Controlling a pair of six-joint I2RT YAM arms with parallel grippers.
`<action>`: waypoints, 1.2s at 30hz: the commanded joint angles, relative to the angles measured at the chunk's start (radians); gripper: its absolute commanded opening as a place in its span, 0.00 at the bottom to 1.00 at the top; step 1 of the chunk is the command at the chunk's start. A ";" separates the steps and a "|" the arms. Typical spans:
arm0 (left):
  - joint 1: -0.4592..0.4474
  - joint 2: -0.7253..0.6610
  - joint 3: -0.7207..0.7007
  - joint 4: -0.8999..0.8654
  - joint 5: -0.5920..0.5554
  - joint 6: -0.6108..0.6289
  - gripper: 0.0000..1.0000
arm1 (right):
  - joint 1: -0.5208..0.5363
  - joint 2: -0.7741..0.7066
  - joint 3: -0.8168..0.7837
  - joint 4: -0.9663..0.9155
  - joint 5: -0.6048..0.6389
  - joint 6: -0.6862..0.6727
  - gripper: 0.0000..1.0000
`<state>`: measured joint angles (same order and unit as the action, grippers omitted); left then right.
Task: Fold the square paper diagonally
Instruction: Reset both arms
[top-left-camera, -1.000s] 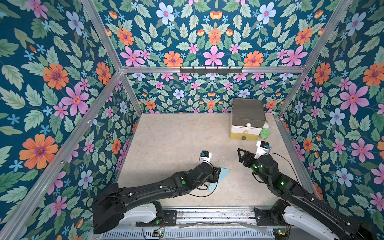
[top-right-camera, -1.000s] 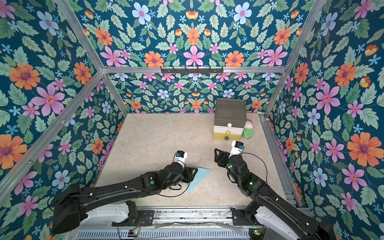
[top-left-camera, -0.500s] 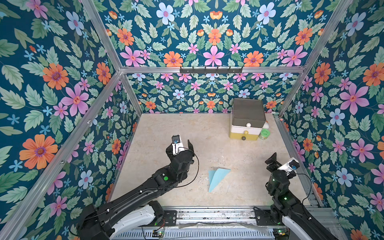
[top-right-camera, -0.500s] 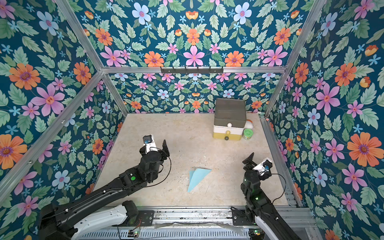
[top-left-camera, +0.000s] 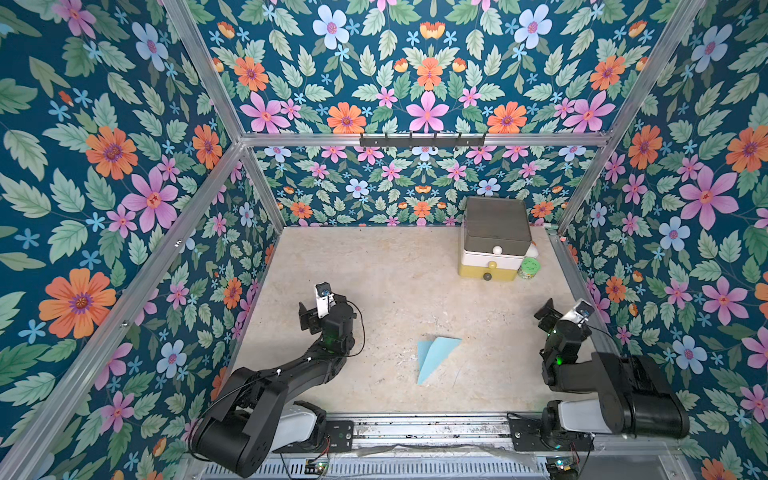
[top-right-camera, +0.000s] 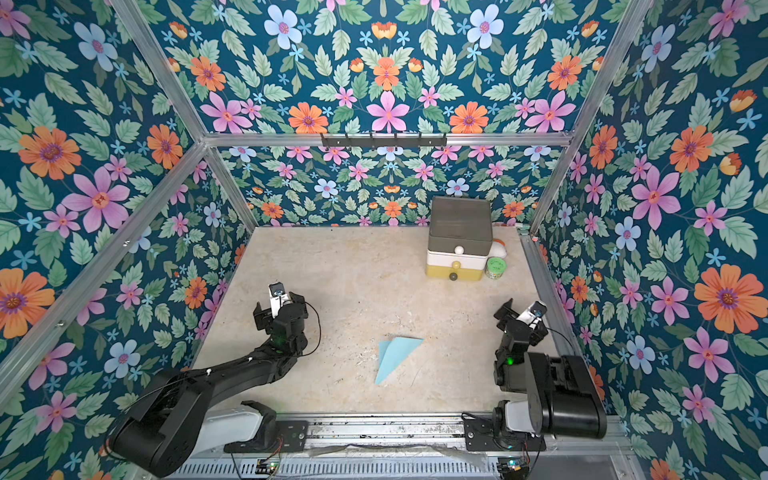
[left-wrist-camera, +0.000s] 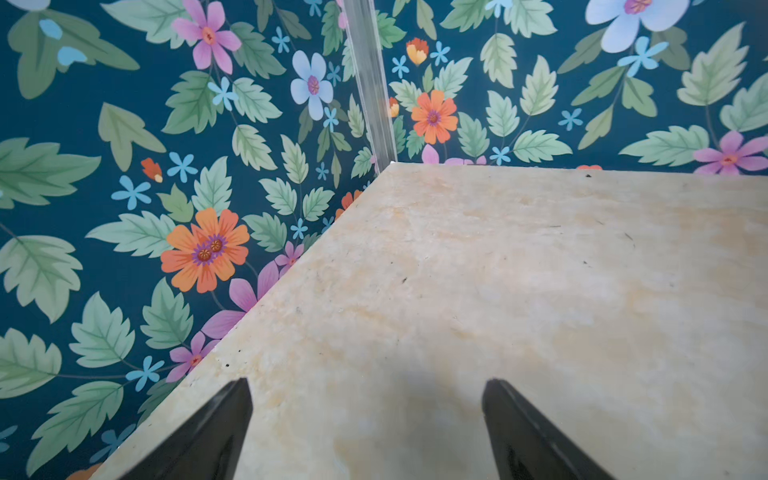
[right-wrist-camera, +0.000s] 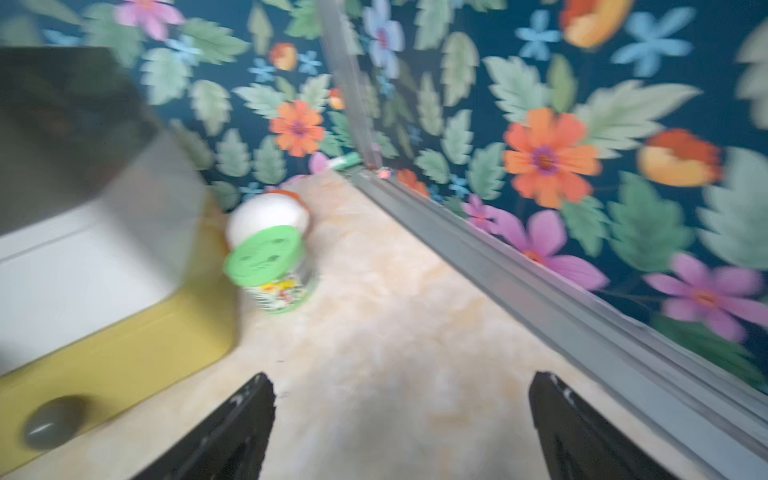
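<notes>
The square paper (top-left-camera: 437, 356) (top-right-camera: 395, 356) is light blue. It lies flat near the table's front middle, folded over into a long pointed triangle with a narrow flap showing along its left side. My left gripper (top-left-camera: 322, 309) (top-right-camera: 276, 311) hovers well to the paper's left by the left wall. In the left wrist view it (left-wrist-camera: 368, 382) is open over bare table. My right gripper (top-left-camera: 561, 318) (top-right-camera: 517, 318) sits far to the paper's right by the side rail, and it (right-wrist-camera: 403, 376) is open with nothing between its fingers. Neither wrist view shows the paper.
A stacked drawer box (top-left-camera: 496, 239) with a grey top and yellow base stands at the back right. A green-lidded jar (top-left-camera: 529, 268) (right-wrist-camera: 266, 259) and a white round object (right-wrist-camera: 266, 216) are beside it. A metal rail (right-wrist-camera: 582, 307) runs along the right wall.
Both arms have pulled away from the paper, the left toward the left wall and the right toward the right rail. Both jaws opened wider. The paper stays folded on the table.
</notes>
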<state>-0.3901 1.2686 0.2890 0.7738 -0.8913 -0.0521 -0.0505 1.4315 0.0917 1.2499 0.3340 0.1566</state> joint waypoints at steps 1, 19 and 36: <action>0.063 0.045 -0.037 0.255 0.097 0.016 0.93 | -0.002 0.018 0.006 0.160 -0.170 -0.047 0.99; 0.335 0.326 -0.010 0.442 0.620 0.019 1.00 | 0.006 0.014 0.022 0.122 -0.179 -0.071 0.99; 0.318 0.339 -0.021 0.491 0.606 0.038 1.00 | 0.015 0.015 0.033 0.102 -0.197 -0.088 0.99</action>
<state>-0.0723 1.6081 0.2672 1.2404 -0.2901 -0.0185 -0.0349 1.4464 0.1280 1.3369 0.1421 0.0834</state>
